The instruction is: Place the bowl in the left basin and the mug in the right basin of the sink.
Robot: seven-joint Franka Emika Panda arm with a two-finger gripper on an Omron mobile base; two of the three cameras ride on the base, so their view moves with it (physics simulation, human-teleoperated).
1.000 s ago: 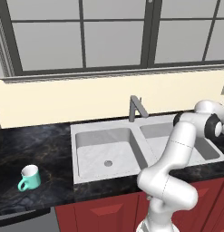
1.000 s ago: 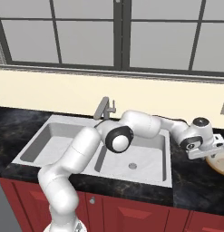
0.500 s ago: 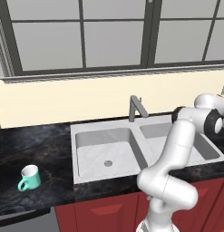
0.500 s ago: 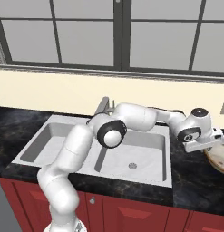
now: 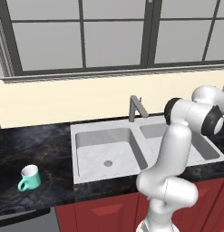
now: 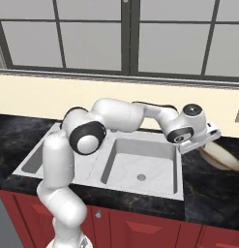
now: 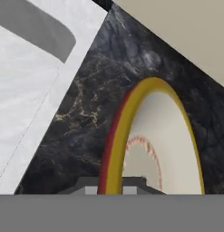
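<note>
- Bowl is tilted up off the black marble counter at the sink's 3 o'clock side in right base view; the white hand covers its near edge.
- Hand view: bowl fills the lower right, yellow-and-red rim standing on edge, cream inside with a faint ring; its bottom is cut off by the frame.
- Gripper sits right at the bowl's rim. Fingertips show on either side of the rim in hand view but are too small to make out in right base view, so I cannot tell for sure whether they clamp the bowl or how wide they stand.
- Left base view: arm reaches to 3 o'clock, hand cut off by the frame edge.
- Mug, teal, upright, handle toward 7 o'clock, on the counter well apart from the sink at its 9 o'clock side.
- Sink: left basin with drain; right basin mostly hidden by the arm in left base view, seen in full with its drain in right base view.
- Faucet at sink's 12 o'clock.
- Hand view: sink rim corner at upper left, dark counter between it and the bowl.
</note>
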